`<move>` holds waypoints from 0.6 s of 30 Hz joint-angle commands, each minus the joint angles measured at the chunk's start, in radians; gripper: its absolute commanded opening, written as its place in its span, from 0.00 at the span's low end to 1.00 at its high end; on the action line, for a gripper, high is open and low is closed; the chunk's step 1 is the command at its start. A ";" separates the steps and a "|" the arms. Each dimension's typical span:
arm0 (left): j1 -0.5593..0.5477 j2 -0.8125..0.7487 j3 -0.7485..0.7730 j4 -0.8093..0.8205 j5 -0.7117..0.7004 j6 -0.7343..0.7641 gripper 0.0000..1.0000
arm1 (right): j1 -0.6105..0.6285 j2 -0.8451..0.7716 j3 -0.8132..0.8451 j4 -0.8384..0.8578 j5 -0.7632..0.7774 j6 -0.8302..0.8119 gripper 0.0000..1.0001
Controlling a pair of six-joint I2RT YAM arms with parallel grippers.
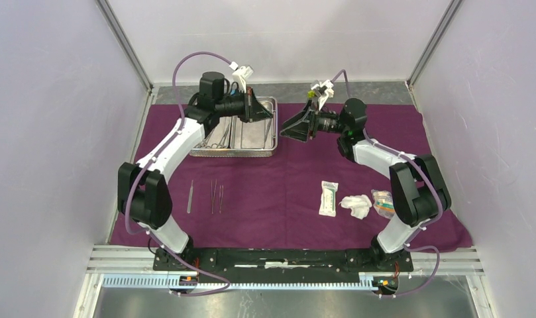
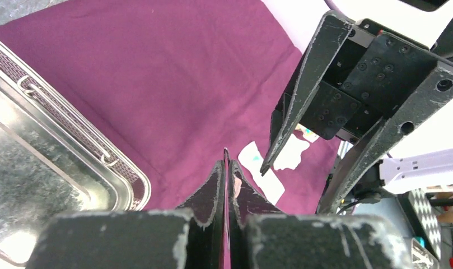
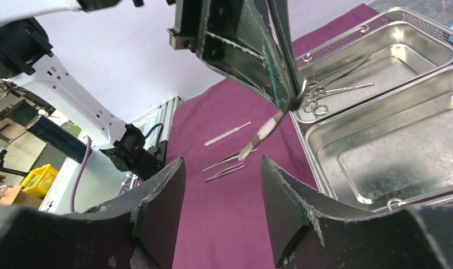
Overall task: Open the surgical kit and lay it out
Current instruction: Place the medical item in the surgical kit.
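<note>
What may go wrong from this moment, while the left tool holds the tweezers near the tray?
1. The shut left tool pinches the tweezers only at one end; they hang tilted and might slip.
2. The open right tool stands close to it, so the two might bump.
3. A drop could land the tweezers in or beside the tray.

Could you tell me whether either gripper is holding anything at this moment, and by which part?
The left gripper is shut on the slim metal tweezers, pinching them at one end, the rest sticking out free. The right gripper is open and empty.
</note>
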 commanded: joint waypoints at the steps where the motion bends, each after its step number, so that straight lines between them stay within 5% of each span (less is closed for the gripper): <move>1: -0.012 -0.084 -0.054 0.220 -0.028 -0.165 0.02 | 0.017 0.012 0.003 0.161 0.015 0.099 0.58; 18: -0.012 -0.071 -0.145 0.433 -0.008 -0.372 0.02 | 0.031 0.100 0.020 0.180 0.045 0.128 0.54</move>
